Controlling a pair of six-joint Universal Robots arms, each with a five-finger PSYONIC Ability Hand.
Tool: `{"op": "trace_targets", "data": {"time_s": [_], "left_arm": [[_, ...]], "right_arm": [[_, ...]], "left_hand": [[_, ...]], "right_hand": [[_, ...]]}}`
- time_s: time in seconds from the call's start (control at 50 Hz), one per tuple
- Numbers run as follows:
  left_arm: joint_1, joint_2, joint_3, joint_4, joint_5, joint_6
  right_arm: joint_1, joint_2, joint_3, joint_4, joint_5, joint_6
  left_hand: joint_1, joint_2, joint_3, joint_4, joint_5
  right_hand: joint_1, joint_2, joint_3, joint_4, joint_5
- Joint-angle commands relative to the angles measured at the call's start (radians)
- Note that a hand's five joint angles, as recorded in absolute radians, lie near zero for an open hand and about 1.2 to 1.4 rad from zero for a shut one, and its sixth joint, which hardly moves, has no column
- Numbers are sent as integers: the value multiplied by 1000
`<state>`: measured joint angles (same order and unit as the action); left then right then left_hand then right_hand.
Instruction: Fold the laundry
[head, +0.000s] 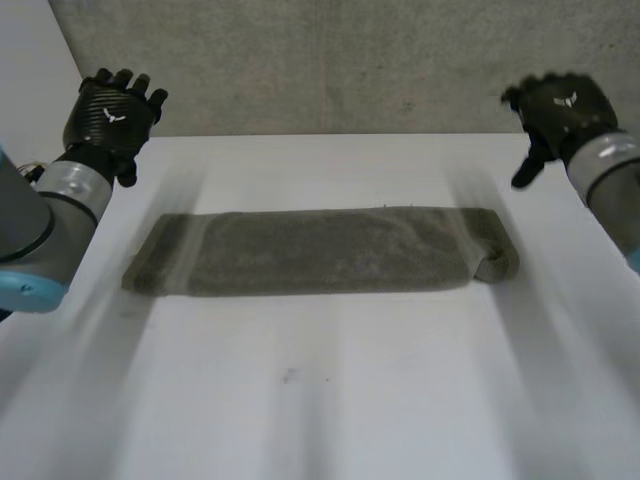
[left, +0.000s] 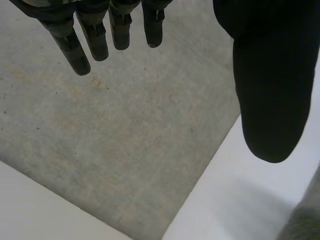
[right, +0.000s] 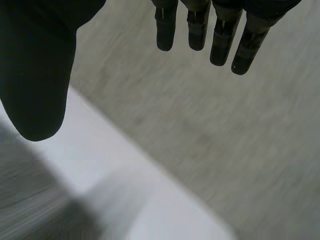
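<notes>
Head view: what lay on the white table (head: 320, 400)? the first asked.

A grey towel (head: 320, 250), the second answered. It was folded into a long strip across the table's middle, with its right end bunched.

And the hands?

The left hand (head: 110, 115) hung beyond the towel's left end, and the right hand (head: 565, 105) beyond its right end. Both were well apart from the towel. In each wrist view the fingers were straight and released.
</notes>
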<state>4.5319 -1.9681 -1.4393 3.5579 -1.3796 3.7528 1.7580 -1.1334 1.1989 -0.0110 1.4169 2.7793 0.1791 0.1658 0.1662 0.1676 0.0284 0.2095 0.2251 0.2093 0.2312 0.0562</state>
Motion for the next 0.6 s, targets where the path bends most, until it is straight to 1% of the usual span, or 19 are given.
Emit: {"op": "trace_targets", "data": {"time_s": [0.02, 0.04, 0.06, 0.08, 0.14, 0.18, 0.2, 0.24, 0.26, 0.28, 0.3, 0.32, 0.38, 0.6], "left_arm": [[-11, 116, -148, -5, -1, -154], [-14, 141, -176, -7, -1, -183], [-14, 141, -176, -7, -1, -183], [-17, 159, -200, -8, -1, -214], [-36, 170, -237, -17, -4, -272], [-45, 172, -251, -22, -6, -295], [-56, 170, -263, -24, -10, -313], [-63, 167, -276, -25, -19, -326], [-68, 160, -288, -25, -32, -329], [-68, 160, -288, -25, -32, -329], [-71, 155, -300, -24, -47, -327], [-71, 155, -300, -24, -47, -327], [-74, 121, -331, -13, -94, -327], [-79, 110, -337, 15, -101, -327]], "right_arm": [[-58, -9, 111, 223, -13, 106], [-58, -9, 111, 223, -13, 106], [-67, -9, 146, 208, -15, 106], [-74, -9, 177, 180, -16, 109], [-81, -9, 208, 146, -16, 112], [-94, 0, 267, 71, -18, 112], [-94, 0, 268, 71, -18, 112], [-94, 21, 315, -19, -19, 106], [-94, 21, 315, -20, -19, 106], [-94, 41, 332, -68, -22, 106], [-94, 41, 332, -69, -23, 106], [-92, 59, 344, -113, -33, 105], [-91, 95, 352, -164, -41, 98], [-84, 197, 318, -202, -36, 77]], "left_hand": [[-5, 9, 8, 7, -28], [-5, 9, 8, 7, -28], [-5, 9, 8, 7, -28], [-5, 9, 8, 7, -28], [-4, 9, 9, 8, -28], [-4, 10, 9, 8, -28], [-1, 12, 12, 11, -25], [5, 18, 18, 16, -19], [17, 30, 30, 28, -7], [17, 30, 30, 28, -7], [17, 30, 30, 28, -7], [17, 30, 30, 28, -7], [17, 30, 30, 28, -7], [14, 27, 27, 25, -10]], "right_hand": [[148, 133, 148, 126, 127], [149, 133, 149, 127, 127], [224, 209, 224, 202, 203], [277, 262, 277, 255, 256], [301, 286, 301, 279, 280], [336, 321, 336, 314, 315], [336, 321, 337, 315, 315], [401, 385, 401, 379, 379], [401, 385, 401, 379, 380], [416, 400, 416, 394, 394], [416, 400, 416, 394, 394], [419, 403, 419, 397, 397], [436, 421, 436, 415, 415], [524, 509, 524, 502, 503]]}}
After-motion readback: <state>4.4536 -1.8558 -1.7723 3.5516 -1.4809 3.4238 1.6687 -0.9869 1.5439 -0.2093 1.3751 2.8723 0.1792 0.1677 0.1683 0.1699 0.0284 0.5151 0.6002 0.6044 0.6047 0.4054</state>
